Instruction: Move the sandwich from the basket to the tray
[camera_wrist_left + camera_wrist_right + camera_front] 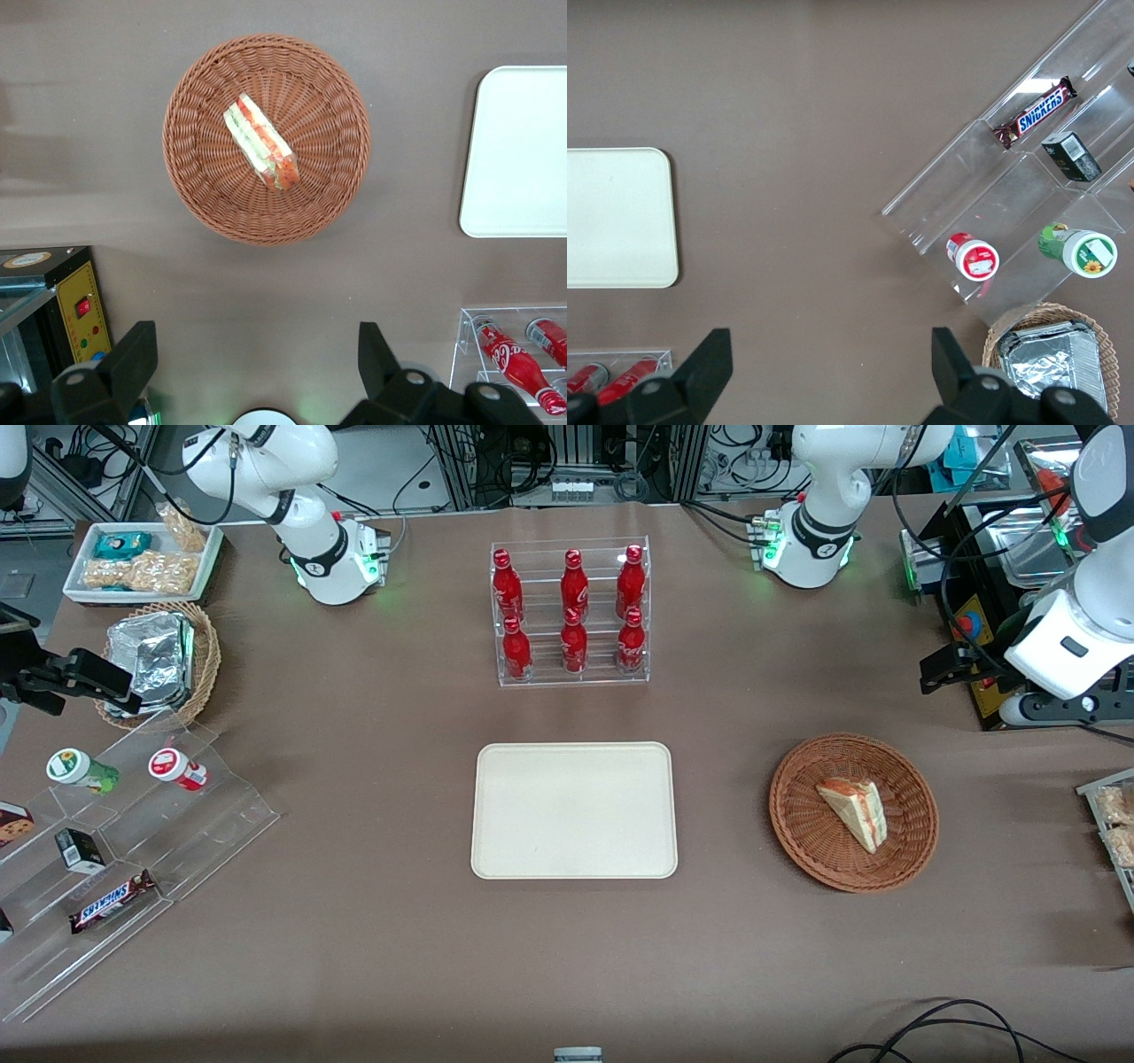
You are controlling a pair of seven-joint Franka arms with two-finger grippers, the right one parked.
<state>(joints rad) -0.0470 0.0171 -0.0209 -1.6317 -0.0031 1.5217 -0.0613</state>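
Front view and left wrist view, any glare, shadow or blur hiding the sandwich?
Front view: even light, sandwich sharp in the basket, soft shadow only at the basket's rim. Left wrist view: sandwich sharp, filling stripe clear, no glare; the open gripper is dark, hanging above bare table beside the basket.

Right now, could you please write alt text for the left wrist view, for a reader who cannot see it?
A sandwich lies in a round wicker basket on a brown table, with the open claw above the bare table beside the basket. A cream tray and red bottles show at the edges.

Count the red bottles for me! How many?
6 red bottles in the clear rack: three on its upper step, three lower. The open gripper hangs above the table near the basket.
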